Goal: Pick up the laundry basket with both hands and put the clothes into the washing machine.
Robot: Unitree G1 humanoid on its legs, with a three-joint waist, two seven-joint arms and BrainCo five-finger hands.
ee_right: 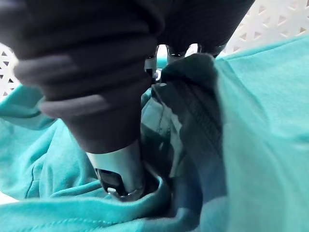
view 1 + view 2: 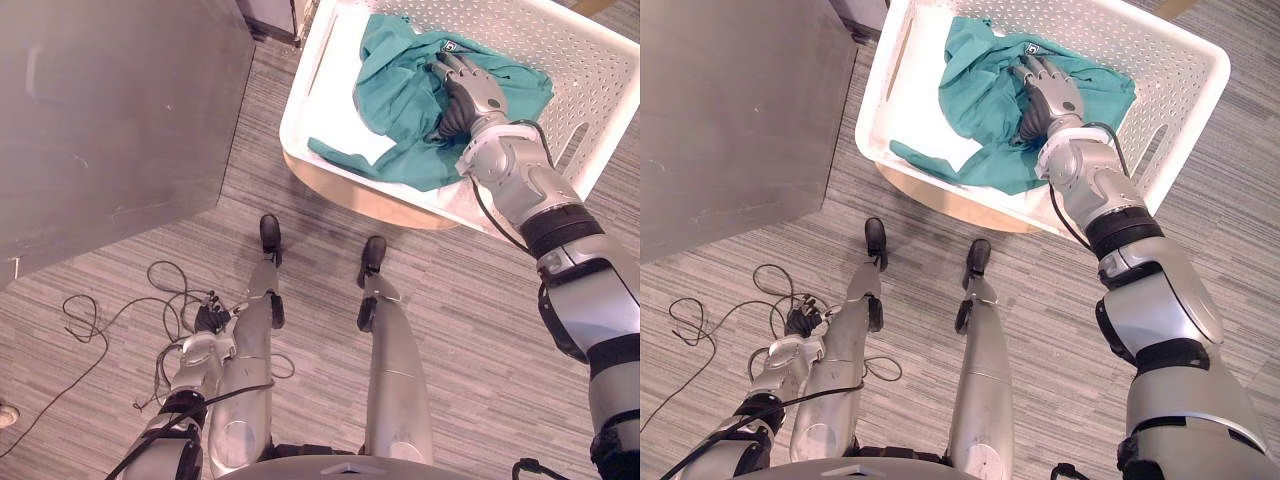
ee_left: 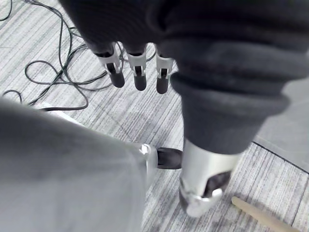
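Left hand hangs low over the floor, its fingers relaxed and straight, holding nothing. Farther out, the white basket sits on a round bench. Inside it the right hand is starting to close on a fold of the green cloth between thumb and fingers.

A white perforated laundry basket stands upright at 1 o'clock on a round wooden tabletop. Inside it lies a crumpled teal garment, one end trailing toward 7 o'clock.

Teal cloth, wht perforated basket
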